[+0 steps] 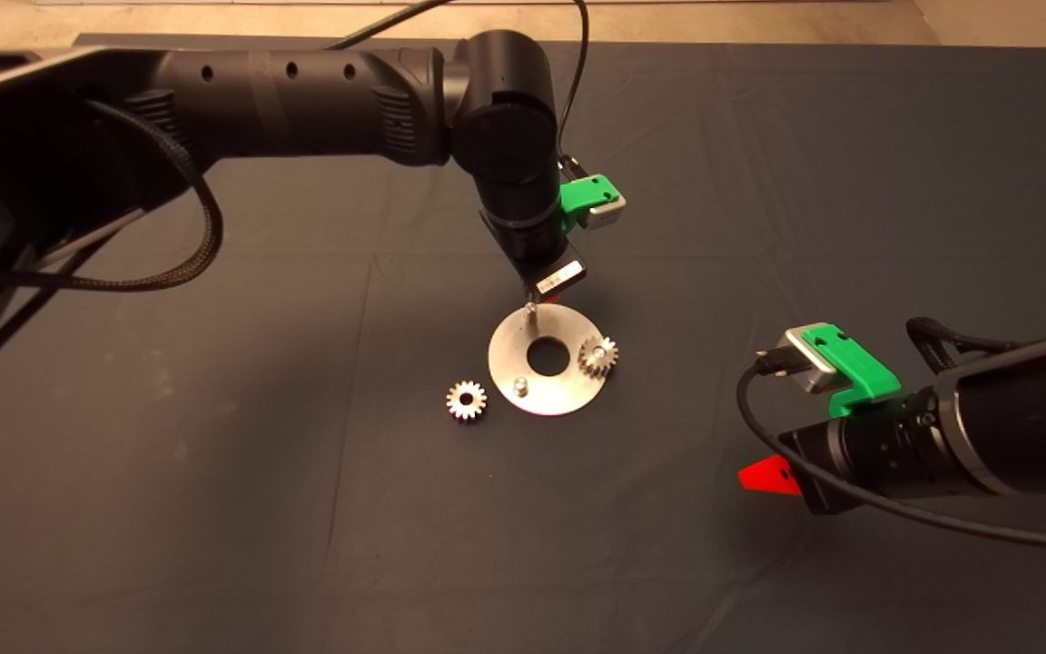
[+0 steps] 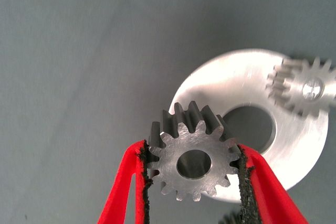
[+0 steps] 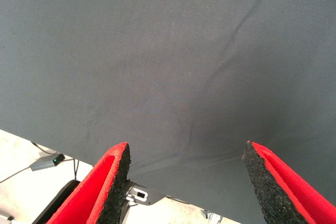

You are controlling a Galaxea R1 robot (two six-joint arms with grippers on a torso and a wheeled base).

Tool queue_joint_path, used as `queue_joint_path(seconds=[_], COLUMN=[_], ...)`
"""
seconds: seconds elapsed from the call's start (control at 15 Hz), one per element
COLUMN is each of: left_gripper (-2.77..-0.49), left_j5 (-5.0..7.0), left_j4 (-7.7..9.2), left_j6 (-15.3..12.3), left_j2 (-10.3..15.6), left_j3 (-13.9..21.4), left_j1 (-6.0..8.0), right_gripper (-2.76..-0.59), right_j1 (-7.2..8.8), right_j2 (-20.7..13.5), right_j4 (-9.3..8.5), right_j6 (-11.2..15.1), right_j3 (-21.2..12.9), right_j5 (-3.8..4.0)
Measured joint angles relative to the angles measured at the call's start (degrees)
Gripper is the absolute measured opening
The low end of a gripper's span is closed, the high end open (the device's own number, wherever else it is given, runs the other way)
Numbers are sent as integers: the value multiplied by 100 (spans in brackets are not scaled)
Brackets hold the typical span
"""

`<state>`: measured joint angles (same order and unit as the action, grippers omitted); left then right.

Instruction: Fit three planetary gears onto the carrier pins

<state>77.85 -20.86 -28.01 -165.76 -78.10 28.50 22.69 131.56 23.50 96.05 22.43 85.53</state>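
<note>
My left gripper [image 1: 543,294] hangs over the far edge of the shiny silver disc [image 1: 564,392], shut on a planetary gear [image 2: 193,163] held flat between its black pads. Just below it in the head view stands a bare carrier pin [image 1: 532,310]. Another bare pin [image 1: 519,386] rises at the disc's near left. A second gear [image 1: 597,356] sits on the pin at the disc's right side, its pin top [image 2: 313,85] showing through the hole. A third gear [image 1: 467,400] lies loose on the mat left of the disc. My right gripper [image 3: 184,182] waits open at the lower right, holding nothing.
The dark mat [image 1: 214,509] covers the table, with folds across it. Pale floor, a cable and a small device [image 3: 47,161] show beyond the mat's edge in the right wrist view. The right arm's wrist [image 1: 850,436] lies well right of the disc.
</note>
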Motion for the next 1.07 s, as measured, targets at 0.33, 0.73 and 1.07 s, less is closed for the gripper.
queue_joint_path(seconds=[0.33,0.73,1.07], left_gripper=[-248,-248,-248], left_j5=[-101,-81,-84], left_j4=[9,20,94], left_j6=[56,183,191], left_j2=[-218,-156,-78], left_j3=[-106,-142,-136], left_j1=[-2,-3,-38], right_gripper=[-175,-175,-175], right_j1=[0,0,0], right_j2=[-30,-30,-28], right_j4=[-5,-16,-49], right_j6=[0,0,0], right_j3=[-2,-5,-5], right_j5=[9,5,5])
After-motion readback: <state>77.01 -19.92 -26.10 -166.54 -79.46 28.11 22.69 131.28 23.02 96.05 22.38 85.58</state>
